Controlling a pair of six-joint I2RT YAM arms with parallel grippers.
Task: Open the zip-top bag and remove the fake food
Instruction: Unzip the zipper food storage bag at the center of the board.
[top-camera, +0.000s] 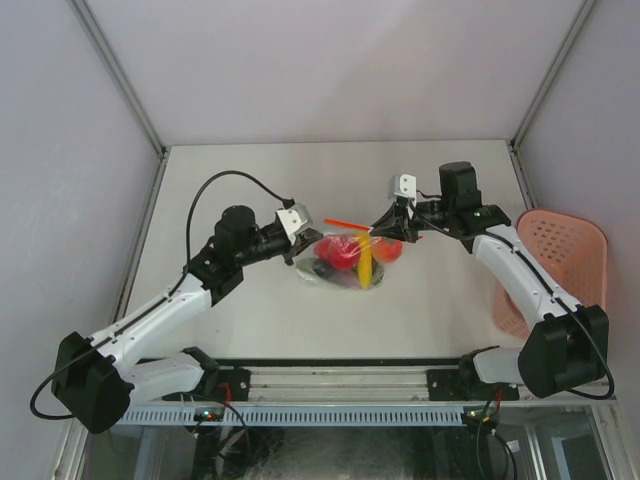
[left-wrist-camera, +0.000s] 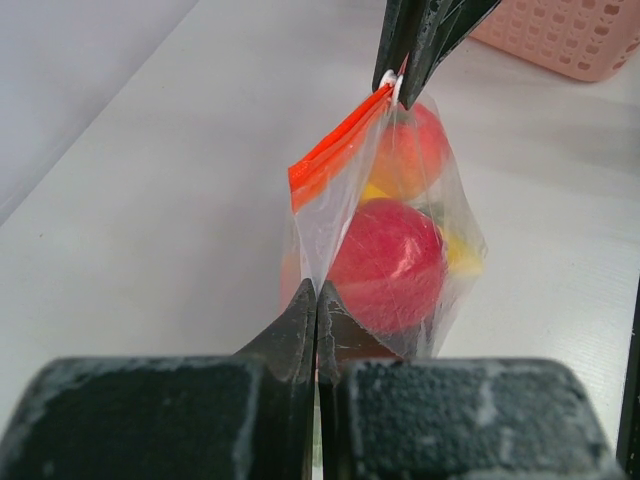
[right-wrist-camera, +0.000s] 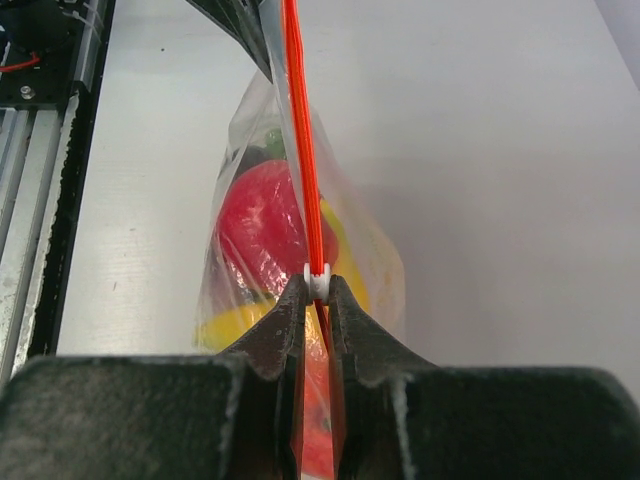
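Note:
The clear zip-top bag (top-camera: 345, 262) hangs stretched between both grippers above the table's middle. Inside it is the fake food: a red round piece (top-camera: 340, 250), a yellow piece (top-camera: 366, 262), an orange one (top-camera: 389, 250) and a dark one (top-camera: 323, 270). My left gripper (left-wrist-camera: 316, 290) is shut on the bag's thin plastic edge (left-wrist-camera: 312, 240), close to the red piece (left-wrist-camera: 390, 265). My right gripper (right-wrist-camera: 318, 283) is shut on the white slider (right-wrist-camera: 317, 276) of the red-orange zip strip (right-wrist-camera: 298, 130). The strip (left-wrist-camera: 335, 150) runs taut away from it.
A pink perforated basket (top-camera: 565, 250) stands at the table's right edge, also in the left wrist view (left-wrist-camera: 570, 30). The metal rail (right-wrist-camera: 30, 180) with the arm bases lies along the near edge. White walls enclose the table on three sides.

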